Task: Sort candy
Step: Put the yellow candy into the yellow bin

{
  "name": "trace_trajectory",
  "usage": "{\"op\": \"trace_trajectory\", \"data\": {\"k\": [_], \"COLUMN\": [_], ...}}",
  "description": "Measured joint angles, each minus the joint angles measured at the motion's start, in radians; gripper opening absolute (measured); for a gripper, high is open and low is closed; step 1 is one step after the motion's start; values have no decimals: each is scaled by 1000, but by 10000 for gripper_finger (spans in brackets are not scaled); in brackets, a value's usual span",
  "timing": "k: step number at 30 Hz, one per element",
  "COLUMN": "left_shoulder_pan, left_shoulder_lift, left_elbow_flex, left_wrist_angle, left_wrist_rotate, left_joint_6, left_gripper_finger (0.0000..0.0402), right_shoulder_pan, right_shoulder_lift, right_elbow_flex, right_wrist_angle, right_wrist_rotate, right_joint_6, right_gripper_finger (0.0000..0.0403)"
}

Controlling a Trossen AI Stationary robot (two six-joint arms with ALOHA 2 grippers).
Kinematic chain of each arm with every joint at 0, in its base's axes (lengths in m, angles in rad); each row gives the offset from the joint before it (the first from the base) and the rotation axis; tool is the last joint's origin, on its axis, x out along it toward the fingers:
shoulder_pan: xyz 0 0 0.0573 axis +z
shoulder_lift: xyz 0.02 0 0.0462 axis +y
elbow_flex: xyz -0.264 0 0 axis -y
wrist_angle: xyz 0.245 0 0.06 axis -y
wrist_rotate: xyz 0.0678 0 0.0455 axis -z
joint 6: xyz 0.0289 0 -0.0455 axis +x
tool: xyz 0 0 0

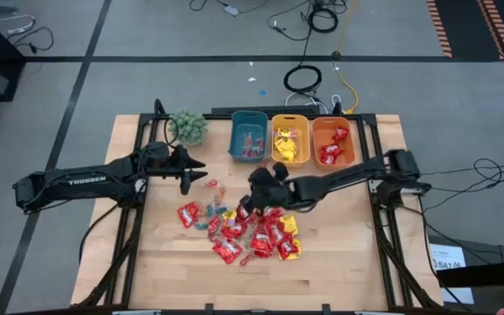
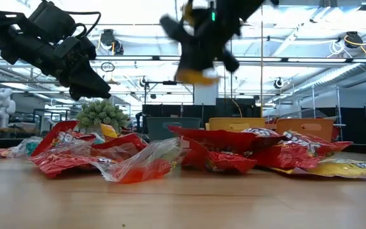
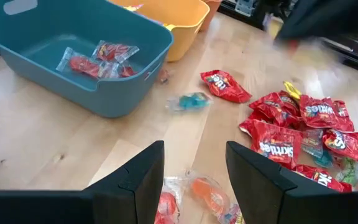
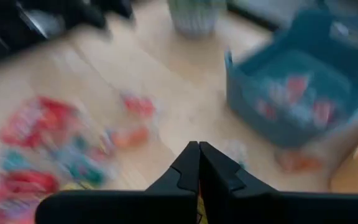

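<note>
The candy lies in a heap [image 1: 243,232] on the middle of the wooden table: shiny red packets [image 3: 303,130], yellow ones and small pale pieces. My right gripper [image 2: 196,60] hangs above the heap's far side, shut on a yellow packet [image 2: 196,76]. In its own wrist view the right gripper [image 4: 199,152] shows both fingers pressed together. My left gripper [image 3: 194,162] stands open over the table's left part, near the plant, with nothing between its fingers. Below it lie a few clear-wrapped sweets [image 3: 207,193]. My right gripper pinches the yellow packet between its two fingers; a yellow sliver [image 4: 199,208] shows in the slit between them. The fingers slant down from the table's right. The packet hangs below the fingers, lifted clear of the heap; the picture is blurred, so which part is held cannot be told.
Along the far edge stand three bins: teal [image 1: 248,136] with a few sweets, yellow [image 1: 290,140] with yellow packets, orange [image 1: 333,142] with red packets. A small green spiky plant [image 1: 188,127] stands at the far left. Bare wood lies along the near edge.
</note>
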Motion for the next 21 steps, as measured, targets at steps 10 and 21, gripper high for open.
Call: {"op": "trace_trajectory", "data": {"k": [10,21], "left_shoulder_pan": [0,0], "left_shoulder_lift": [0,0], "left_elbow_flex": [0,0], "left_wrist_angle": [-2,-6], "left_wrist_rotate": [-1,-2], "left_joint_6": [1,-1], "left_gripper_finger": [181,181], "right_shoulder_pan": [-95,-178], "right_shoulder_lift": [-86,-106], "right_elbow_flex": [12,11], "right_wrist_angle": [15,-34], "right_wrist_rotate": [-259,-282], "right_joint_6": [-21,-15], "right_gripper_finger": [0,0]}}
